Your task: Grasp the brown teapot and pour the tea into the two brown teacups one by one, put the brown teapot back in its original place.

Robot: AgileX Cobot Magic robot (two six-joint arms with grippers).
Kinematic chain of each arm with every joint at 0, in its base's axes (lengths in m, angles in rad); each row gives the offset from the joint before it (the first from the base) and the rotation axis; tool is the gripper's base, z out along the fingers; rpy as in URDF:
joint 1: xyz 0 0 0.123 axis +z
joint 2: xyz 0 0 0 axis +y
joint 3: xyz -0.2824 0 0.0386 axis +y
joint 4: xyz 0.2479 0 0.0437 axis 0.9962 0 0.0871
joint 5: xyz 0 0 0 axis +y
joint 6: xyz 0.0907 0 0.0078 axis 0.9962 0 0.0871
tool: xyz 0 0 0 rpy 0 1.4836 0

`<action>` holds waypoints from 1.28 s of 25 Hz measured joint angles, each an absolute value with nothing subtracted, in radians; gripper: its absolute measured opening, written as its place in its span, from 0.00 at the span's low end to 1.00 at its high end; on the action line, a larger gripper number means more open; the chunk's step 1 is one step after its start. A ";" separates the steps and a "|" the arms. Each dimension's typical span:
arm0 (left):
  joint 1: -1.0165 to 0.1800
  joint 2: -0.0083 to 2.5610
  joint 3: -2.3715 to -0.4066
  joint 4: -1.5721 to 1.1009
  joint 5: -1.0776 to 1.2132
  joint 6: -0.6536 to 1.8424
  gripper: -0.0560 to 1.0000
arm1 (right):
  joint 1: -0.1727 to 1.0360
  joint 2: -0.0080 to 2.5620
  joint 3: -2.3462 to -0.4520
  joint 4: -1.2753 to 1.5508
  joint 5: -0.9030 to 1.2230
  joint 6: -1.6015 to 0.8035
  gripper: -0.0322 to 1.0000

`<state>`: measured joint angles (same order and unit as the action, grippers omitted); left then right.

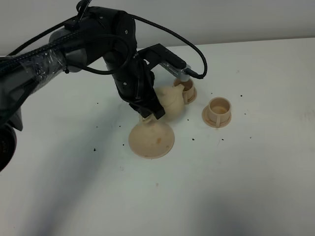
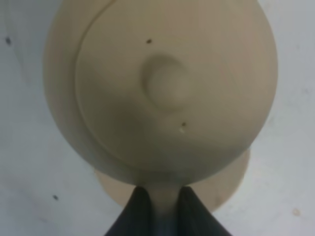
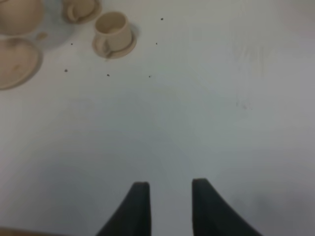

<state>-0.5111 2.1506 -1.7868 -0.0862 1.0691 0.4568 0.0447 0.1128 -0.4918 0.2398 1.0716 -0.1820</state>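
Note:
My left gripper [image 1: 147, 112] is shut on the loop handle of the brown teapot [image 1: 172, 102] and holds it above the table, its spout end against the far teacup [image 1: 187, 88]. The second teacup [image 1: 217, 112] stands apart to the right. The flat round saucer [image 1: 151, 139] lies bare just in front of the teapot. In the left wrist view the teapot [image 2: 167, 88] fills the frame, lid knob up, with the left gripper [image 2: 162, 194] pinching the handle. My right gripper [image 3: 167, 196] is open and empty over bare table, far from the cups [image 3: 113, 32].
The white table [image 1: 256, 177] carries small dark specks around the tea set. The left arm [image 1: 74, 44] and its cable span the back left. In the right wrist view the saucer [image 3: 15, 61] and teapot [image 3: 17, 14] sit at the picture's edge.

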 joint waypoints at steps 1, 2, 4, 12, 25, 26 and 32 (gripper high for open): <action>-0.511 2.151 -1.793 -0.078 1.057 0.485 0.20 | 0.045 0.113 -0.492 0.240 1.072 -0.182 0.26; -0.511 2.151 -1.799 -0.069 1.048 0.509 0.20 | 0.045 0.113 -0.492 0.240 1.072 -0.182 0.26; -0.511 2.151 -1.807 -0.052 1.026 0.545 0.20 | 0.045 0.113 -0.492 0.240 1.072 -0.182 0.26; -0.511 2.160 -1.816 -0.033 0.952 0.657 0.20 | 0.045 0.113 -0.492 0.240 1.072 -0.182 0.26; -0.511 2.211 -1.843 0.008 0.903 0.814 0.20 | 0.045 0.113 -0.492 0.241 1.072 -0.182 0.26; -0.511 2.214 -1.846 0.008 0.895 0.829 0.20 | 0.045 0.113 -0.492 0.242 1.072 -0.182 0.26; -0.524 2.225 -1.846 0.014 0.839 0.906 0.20 | 0.045 0.113 -0.492 0.241 1.072 -0.182 0.26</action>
